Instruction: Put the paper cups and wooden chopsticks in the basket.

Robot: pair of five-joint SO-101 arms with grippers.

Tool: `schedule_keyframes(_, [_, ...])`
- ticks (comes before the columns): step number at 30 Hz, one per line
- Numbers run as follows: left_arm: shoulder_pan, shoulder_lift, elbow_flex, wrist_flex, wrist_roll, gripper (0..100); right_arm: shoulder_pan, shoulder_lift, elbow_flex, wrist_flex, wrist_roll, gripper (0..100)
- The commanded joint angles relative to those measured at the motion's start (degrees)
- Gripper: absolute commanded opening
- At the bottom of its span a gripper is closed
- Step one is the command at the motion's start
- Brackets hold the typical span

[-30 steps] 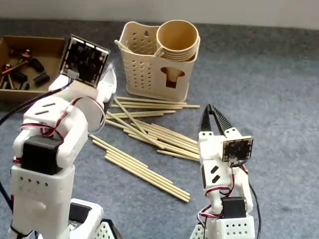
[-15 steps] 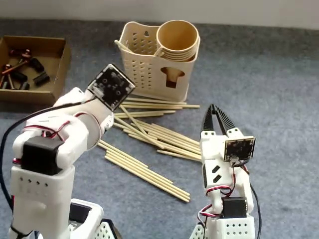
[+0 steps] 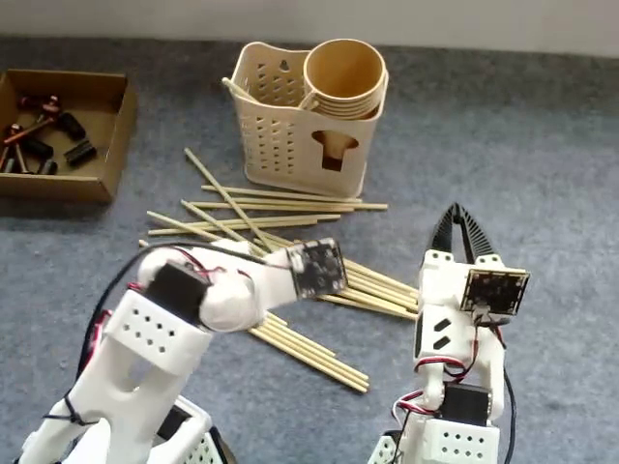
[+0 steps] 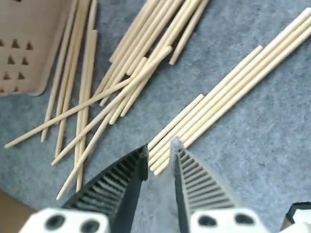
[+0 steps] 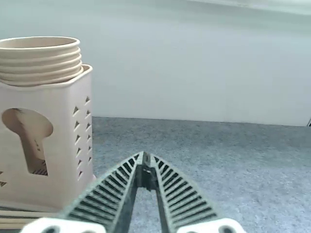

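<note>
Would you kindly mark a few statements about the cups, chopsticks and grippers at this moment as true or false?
1. The paper cups sit stacked inside the basket. True.
2. All the wooden chopsticks are in the basket. False: many lie loose on the table in front of it.
3. The left gripper is just over chopstick ends, jaws slightly apart. True.
4. The right gripper grips a cup. False: it is shut on nothing, apart from the basket.
5. The cardboard box holds chopsticks. False: it holds small dark parts.
</note>
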Motion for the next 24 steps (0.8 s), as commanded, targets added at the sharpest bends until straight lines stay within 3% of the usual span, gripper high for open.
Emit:
schedule_keyframes(1, [4.26, 0.31, 4.44, -4.75, 0.09, 10, 0.66, -0.84, 1.71, 0.13, 0.26, 1.0])
schedule_keyframes(5, [5.76, 0.31, 9.71, -8.97, 0.09, 10, 0.57, -0.84, 1.71, 0.13, 0.26, 1.0])
schedule_keyframes(13, [10.07, 0.31, 13.93, -9.93, -0.18, 17, 0.57, -0.84, 1.71, 0.13, 0.26, 1.0])
schedule_keyframes(24, [10.07, 0.31, 25.19, -24.26, -0.09, 17, 0.57, -0.84, 1.71, 0.13, 0.26, 1.0])
